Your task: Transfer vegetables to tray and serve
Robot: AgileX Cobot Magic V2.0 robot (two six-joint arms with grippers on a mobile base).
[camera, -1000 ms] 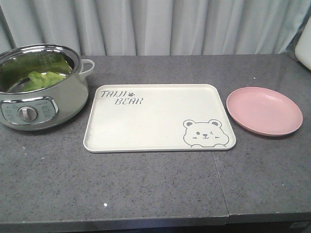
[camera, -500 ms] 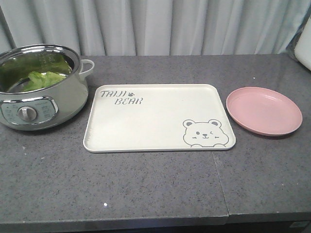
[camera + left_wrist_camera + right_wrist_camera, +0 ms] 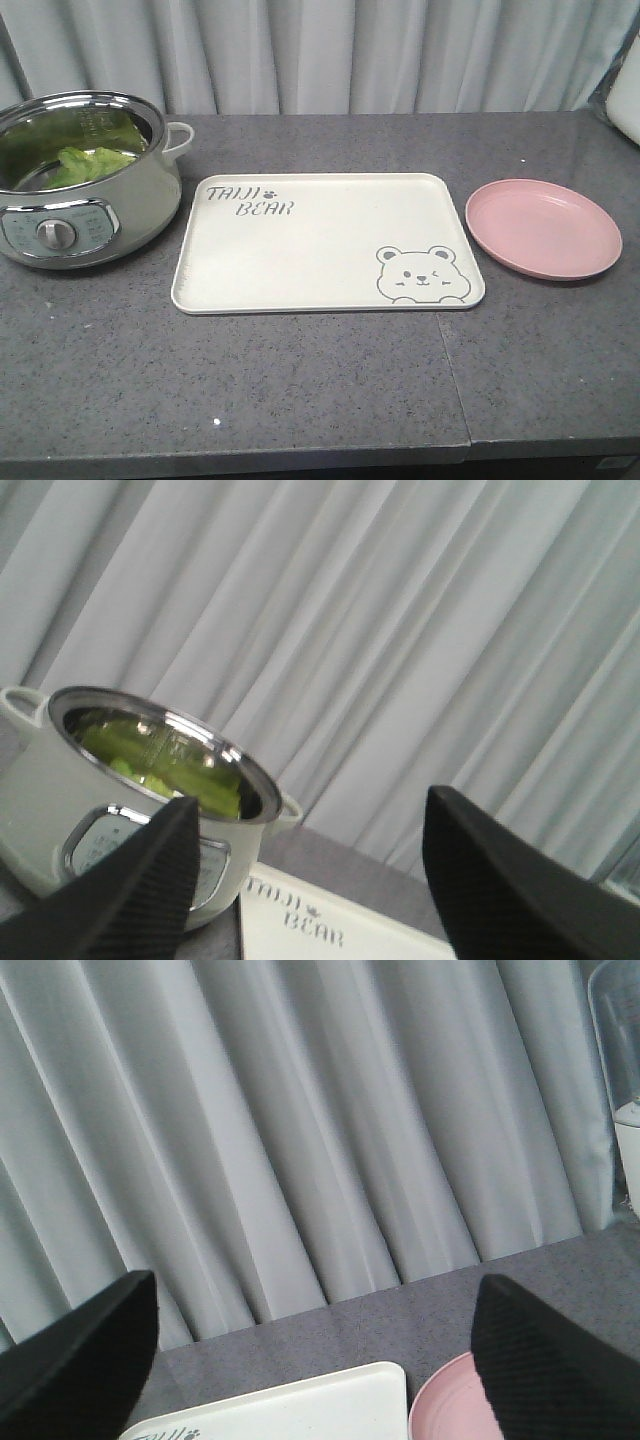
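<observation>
Nothing has moved: the lettuce leaf [image 3: 88,165] lies in the electric pot [image 3: 140,215], ahead-left of the nearer, spread left hand [image 3: 310,800]; the right hand [image 3: 315,1282] is spread too.

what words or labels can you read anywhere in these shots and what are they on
"TAIJI BEAR": grey lettering with a small paw print, at the far left corner of the cream rectangular plastic tray.
Unreadable: markings around the dial on the control panel of the pale green electric pot, too small.
Unreadable: faint marks on the pot's inner wall, blurred.
No text: the round pink plate.
</observation>
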